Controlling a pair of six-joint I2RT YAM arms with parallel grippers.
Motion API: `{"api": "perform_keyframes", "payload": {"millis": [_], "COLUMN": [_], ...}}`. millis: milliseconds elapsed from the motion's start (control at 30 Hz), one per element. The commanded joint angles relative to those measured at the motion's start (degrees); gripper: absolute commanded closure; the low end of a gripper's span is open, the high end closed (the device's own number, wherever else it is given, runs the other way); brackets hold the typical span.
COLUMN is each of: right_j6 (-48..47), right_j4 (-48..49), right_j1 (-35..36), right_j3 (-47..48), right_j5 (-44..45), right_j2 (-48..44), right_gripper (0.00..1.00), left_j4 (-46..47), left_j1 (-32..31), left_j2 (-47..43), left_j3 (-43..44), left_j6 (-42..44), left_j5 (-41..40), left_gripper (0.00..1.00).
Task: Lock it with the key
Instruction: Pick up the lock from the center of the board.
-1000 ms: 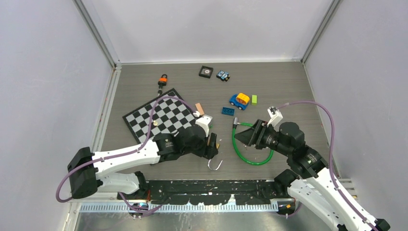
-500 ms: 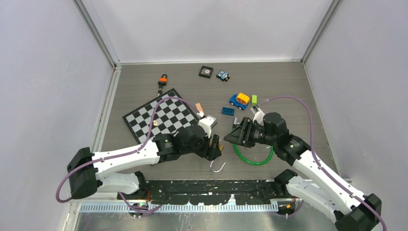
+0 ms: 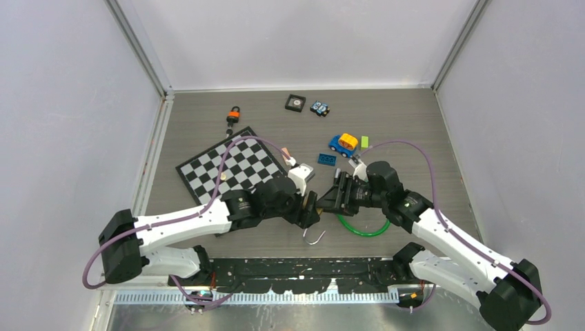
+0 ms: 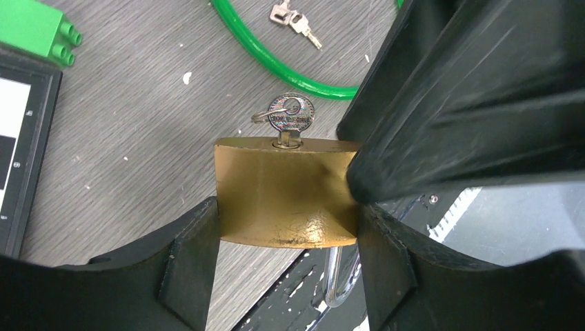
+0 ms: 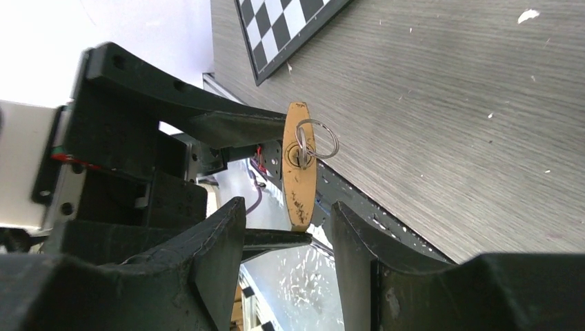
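- My right arm (image 3: 441, 231) has swung left. A second ago it hung over the green cable loop (image 3: 364, 228); now my right gripper (image 3: 332, 198) sits nose to nose with my left gripper (image 3: 308, 207), over the near middle of the table (image 3: 414, 124).
- My left arm (image 3: 186, 224) has barely shifted. Its tip has edged slightly far and right, off the near right corner of the chessboard (image 3: 231, 169).
- My left jaws are clamped on the two narrow side edges of the brass padlock (image 4: 286, 193), holding it above the table.
- My right jaws have drawn in a little over that second, but they stand apart. One finger (image 5: 221, 234) lies on each side of the padlock, with a gap on both sides in the right wrist view.
- The padlock's long axis runs from the shackle (image 3: 314, 238), which points toward the near edge, to the keyed end, which faces far and right at my right gripper.
- The key (image 4: 290, 118) stands in the keyhole in line with that axis, with its head and ring pointing away from my left wrist.
- In the left wrist view my right gripper covers the padlock's right corner, so I cannot tell whether it touches there.
- Most of the shackle is hidden behind the brass body.
- From the top view the grippers hide the key and most of the body; only the shackle and small bits of the brass body show.
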Motion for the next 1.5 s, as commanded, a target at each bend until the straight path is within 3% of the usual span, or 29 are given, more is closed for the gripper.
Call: {"api": "perform_keyframes", "payload": {"millis": [0, 133, 467, 533, 600, 700, 733, 800, 900, 933, 1000, 1200, 1333, 1467], "right_j6": [0.7, 0.2, -0.1, -0.7, -1.0, -0.7, -0.5, -0.4, -0.2, -0.1, 1.4, 14.0, 17.3, 19.1], "right_j4": [2.9, 3.0, 3.1, 2.8, 2.8, 3.0, 3.0, 2.3, 0.9, -0.7, -3.4, -5.9, -2.6, 0.5], "right_j1": [2.2, 3.3, 3.5, 3.5, 3.5, 3.5, 3.5, 3.5, 3.5, 3.4, 3.5, 3.5, 3.5, 3.4], "right_j3": [0.2, 0.8, 1.2, 1.4, 1.5, 1.6, 1.6, 1.6, 1.8, 2.2, 3.0, 2.5, 0.8, -1.5], "right_j5": [-1.8, -1.0, 0.6, 0.2, -0.5, 0.2, 1.3, 4.4, 10.5, 12.9, 19.1, 35.4, 42.5, 47.5], "right_j2": [1.5, 3.9, 5.6, 5.7, 5.9, 5.1, 4.4, 2.5, -1.0, -2.1, -4.8, -12.8, -18.3, -22.9], "right_gripper": [0.47, 0.48, 0.66, 0.75, 0.95, 0.99, 0.99, 0.99, 0.99, 0.99, 0.99, 0.99, 0.99, 0.99], "left_j4": [7.6, 7.9, 9.2, 9.4, 9.4, 8.1, 7.0, 5.5, 5.2, 5.5, 6.2, 6.2, 9.8, 20.1], "left_j1": [-0.2, -0.2, -0.2, -0.2, -0.2, -0.2, -0.2, -0.2, -0.1, -0.2, -0.2, -0.1, -0.2, -0.3], "left_j2": [0.8, 1.6, 0.6, 0.3, 0.3, 0.5, 0.5, 0.2, -1.8, -2.7, -4.3, -7.4, -8.4, -6.7], "left_j3": [6.1, 6.7, 5.3, 4.8, 4.6, 5.0, 5.3, 5.5, 4.7, 4.2, 3.2, 0.0, -3.4, -6.5], "left_j6": [1.7, 1.7, 2.9, 3.0, 3.1, 3.2, 3.2, 3.1, 2.5, 2.3, 2.1, 1.0, -2.1, -6.5], "left_j5": [2.7, 5.0, 7.8, 7.7, 7.7, 6.9, 6.5, 5.7, 5.1, 4.9, 4.9, 5.7, 8.5, 15.4], "left_gripper": [1.00, 1.00, 1.00, 1.00, 1.00, 0.98, 0.90, 0.60, 0.27, 0.20, 0.16, 0.21, 0.45, 0.68]}}
